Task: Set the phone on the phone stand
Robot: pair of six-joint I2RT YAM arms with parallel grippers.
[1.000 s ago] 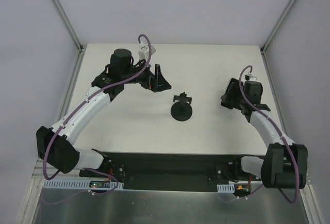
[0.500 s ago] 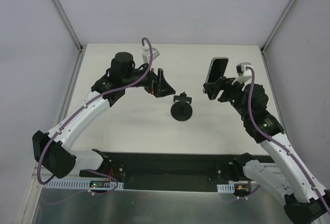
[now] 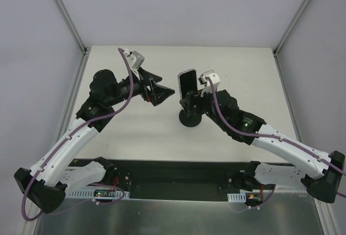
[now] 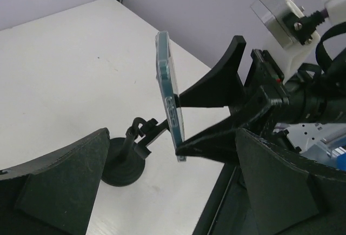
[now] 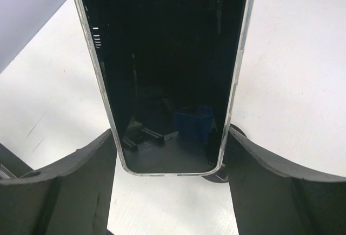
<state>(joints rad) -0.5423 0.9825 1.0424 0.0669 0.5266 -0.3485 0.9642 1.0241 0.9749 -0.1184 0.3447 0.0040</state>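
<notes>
While your right pincer [image 3: 189, 98] is holding the stiff, probably slippery phone [image 3: 187, 80] upright by its side edges just above the phone stand [image 3: 190, 120], your left pincer [image 3: 162, 87] is hanging wide open to its left.

Robot lab cell: white table [image 3: 243, 62], grey panel walls [image 3: 184, 8], aluminium frame posts [image 3: 65, 12].

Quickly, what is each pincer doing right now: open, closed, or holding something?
Left pincer: open, holding nothing.
Right pincer: closed on the phone, gripping its two long edges.
</notes>
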